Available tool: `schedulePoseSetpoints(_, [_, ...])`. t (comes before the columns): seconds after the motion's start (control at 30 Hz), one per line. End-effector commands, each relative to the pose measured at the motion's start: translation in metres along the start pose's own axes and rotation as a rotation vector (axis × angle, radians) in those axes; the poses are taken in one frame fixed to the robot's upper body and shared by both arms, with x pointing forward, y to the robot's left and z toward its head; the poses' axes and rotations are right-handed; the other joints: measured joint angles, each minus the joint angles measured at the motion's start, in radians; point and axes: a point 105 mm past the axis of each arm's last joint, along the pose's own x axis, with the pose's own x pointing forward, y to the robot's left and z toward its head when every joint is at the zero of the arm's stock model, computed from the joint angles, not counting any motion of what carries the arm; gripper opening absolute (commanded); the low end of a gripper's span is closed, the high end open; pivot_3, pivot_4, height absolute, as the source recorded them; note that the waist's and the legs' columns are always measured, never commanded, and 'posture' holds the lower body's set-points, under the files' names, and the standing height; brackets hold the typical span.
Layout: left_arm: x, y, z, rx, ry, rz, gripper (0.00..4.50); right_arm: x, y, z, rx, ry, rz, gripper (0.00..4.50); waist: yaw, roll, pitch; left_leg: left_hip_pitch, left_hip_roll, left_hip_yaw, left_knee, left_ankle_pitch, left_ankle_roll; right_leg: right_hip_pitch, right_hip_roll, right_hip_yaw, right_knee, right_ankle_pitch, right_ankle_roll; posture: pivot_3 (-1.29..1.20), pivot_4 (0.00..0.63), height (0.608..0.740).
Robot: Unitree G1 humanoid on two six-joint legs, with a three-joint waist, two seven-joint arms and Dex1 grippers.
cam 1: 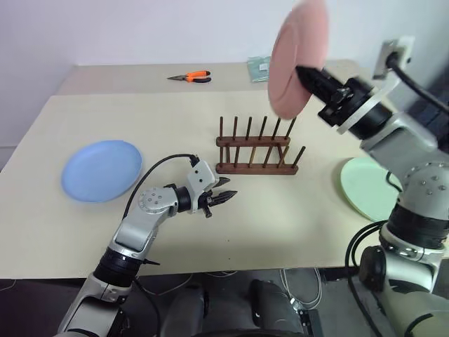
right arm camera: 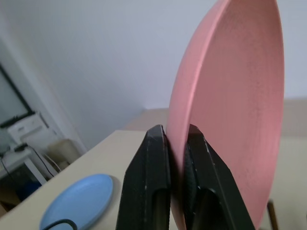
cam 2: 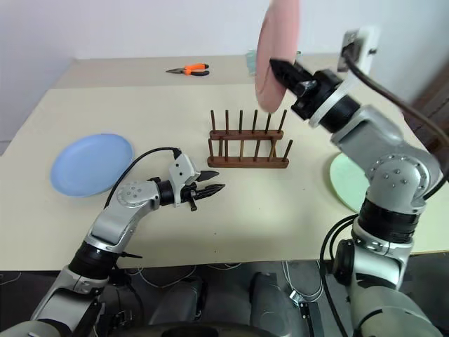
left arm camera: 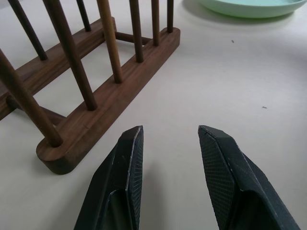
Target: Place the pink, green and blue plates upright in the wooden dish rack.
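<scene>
Head views: right gripper [cam 1: 303, 71] clamped on the pink plate's [cam 1: 298, 60] rim, upright above the empty wooden dish rack [cam 1: 256, 151]. Blue plate [cam 1: 102, 170] far left, green plate [cam 1: 368, 186] right, both flat on the table.
Left wrist view: left gripper [left arm camera: 168, 158] apart, empty, beside the rack.
Right wrist view: plate pinched.
Judged next: lower it between pegs.

Three plates — pink [cam 1: 300, 56], green [cam 1: 366, 187], blue [cam 1: 101, 170]; one rack [cam 1: 257, 150]; one pliers [cam 1: 191, 76].
</scene>
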Motion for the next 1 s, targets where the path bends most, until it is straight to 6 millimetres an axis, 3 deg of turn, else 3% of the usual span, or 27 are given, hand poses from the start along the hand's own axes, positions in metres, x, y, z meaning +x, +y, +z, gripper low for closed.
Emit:
schedulePoseSetpoints(0.03, [-0.001,-0.004,0.014,0.028,-0.056,-0.012,1.81,-0.009,0.006,0.011,-0.024,-0.04,-0.019,0.11,-0.002,0.0,0.0,0.0,0.0,0.0,-0.001,0.0,0.0,0.0,0.0,0.0,0.0,0.001,0.001,0.0,0.15,0.74])
schedulePoseSetpoints(0.3, [-0.001,-0.004,0.012,0.026,-0.051,-0.014,1.81,-0.016,-0.007,0.011,-0.041,-0.02,-0.074,0.11,-0.009,0.0,0.0,0.002,0.001,0.001,-0.001,0.0,0.0,0.0,0.001,0.0,0.001,0.001,0.002,0.0,0.15,0.74])
schedulePoseSetpoints(0.53, [-0.001,-0.006,0.012,0.022,-0.052,-0.012,1.81,-0.019,-0.016,-0.011,-0.001,0.079,-0.078,0.11,-0.009,0.0,0.0,0.002,0.001,0.001,-0.001,0.0,0.0,0.0,0.001,0.0,0.0,0.0,0.002,0.0,0.15,0.74])
schedulePoseSetpoints(0.63, [-0.002,-0.006,0.012,0.023,-0.051,-0.007,1.81,-0.019,-0.016,-0.015,0.011,0.091,-0.072,1.12,-0.009,0.0,0.0,0.002,0.001,0.002,-0.001,0.0,0.0,0.0,0.001,0.0,0.001,0.0,0.001,0.0,0.15,0.74])
schedulePoseSetpoints(0.8, [-0.002,-0.007,0.012,0.021,-0.052,-0.008,1.81,-0.019,-0.025,0.001,-0.159,0.04,-0.145,3.48,-0.009,0.0,0.0,0.002,0.001,0.002,-0.001,0.0,0.0,0.0,0.001,0.0,0.0,0.0,0.001,0.0,0.15,0.74])
schedulePoseSetpoints(0.87, [-0.001,-0.007,0.012,0.021,-0.053,-0.009,1.81,-0.028,-0.032,0.016,-0.241,0.008,-0.17,3.48,-0.006,0.0,0.0,0.001,0.001,0.002,-0.001,0.0,0.0,0.0,0.001,0.0,0.0,0.0,0.002,0.0,0.15,0.74])
schedulePoseSetpoints(0.93, [-0.001,-0.007,0.012,0.021,-0.054,-0.012,1.81,-0.053,-0.052,0.031,-0.401,0.034,-0.243,3.48,0.003,0.0,0.0,0.001,0.001,0.002,-0.001,0.0,0.0,0.0,0.001,0.0,-0.001,-0.001,0.003,0.0,0.15,0.74])
schedulePoseSetpoints(1.0, [0.0,-0.007,0.011,0.021,-0.053,-0.014,1.81,-0.081,-0.076,0.029,-0.461,0.154,-0.319,3.71,0.006,0.0,0.0,0.0,0.0,0.001,-0.001,0.0,0.001,0.001,0.0,0.0,-0.002,-0.001,0.004,0.0,0.15,0.74])
